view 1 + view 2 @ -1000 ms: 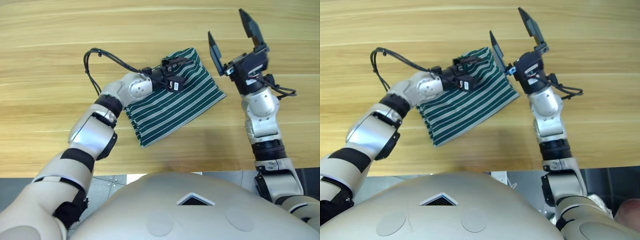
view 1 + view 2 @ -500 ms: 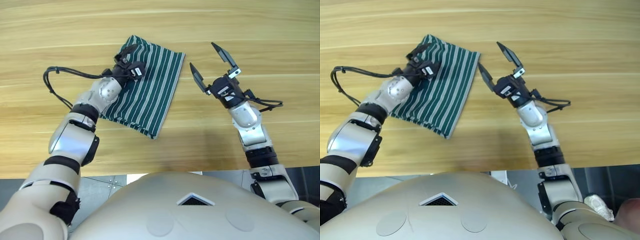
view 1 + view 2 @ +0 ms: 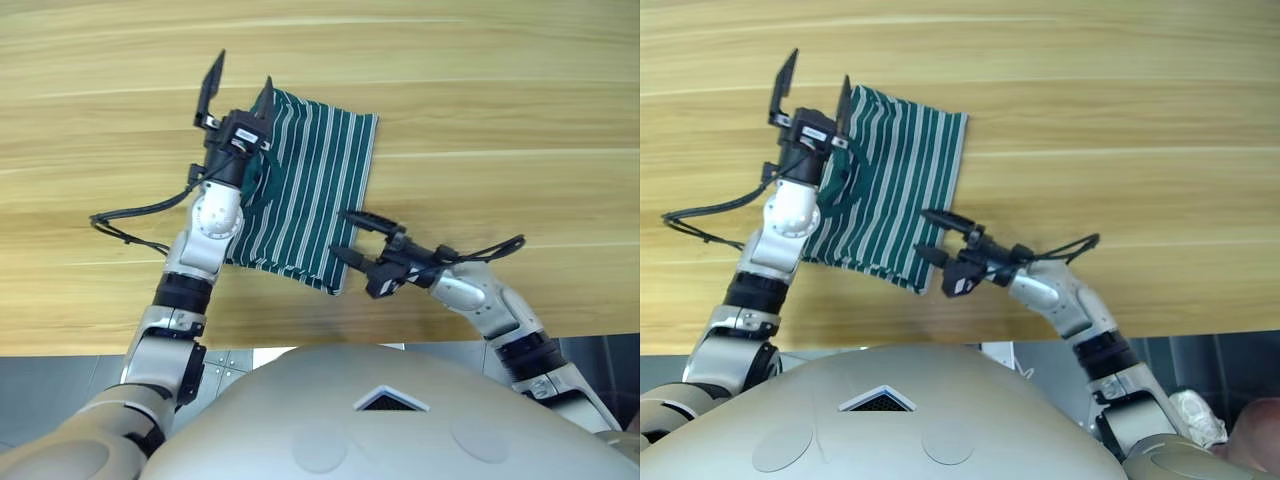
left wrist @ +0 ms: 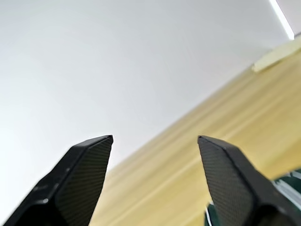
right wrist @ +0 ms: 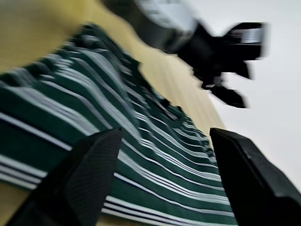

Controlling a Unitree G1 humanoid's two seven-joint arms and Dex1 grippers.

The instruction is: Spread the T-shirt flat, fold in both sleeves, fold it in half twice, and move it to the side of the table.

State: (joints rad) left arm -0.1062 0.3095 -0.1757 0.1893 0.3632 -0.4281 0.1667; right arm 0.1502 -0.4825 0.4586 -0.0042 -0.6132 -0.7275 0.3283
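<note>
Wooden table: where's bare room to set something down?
Bare: the light wooden table right of the folded green-and-white striped T-shirt, and beyond it. Crowded: shirt's left edge by the left gripper, near corner by the right gripper.

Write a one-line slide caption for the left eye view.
Folded striped T-shirt on the wooden table, open left gripper at its far left corner, open right gripper at its near right corner.

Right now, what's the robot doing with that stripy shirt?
It is tidying up a green striped T-shirt, which lies folded into a rectangle on the wooden table. Neither gripper holds it. The left gripper is open and points upward by the shirt's left edge. The right gripper is open at its near corner.
</note>
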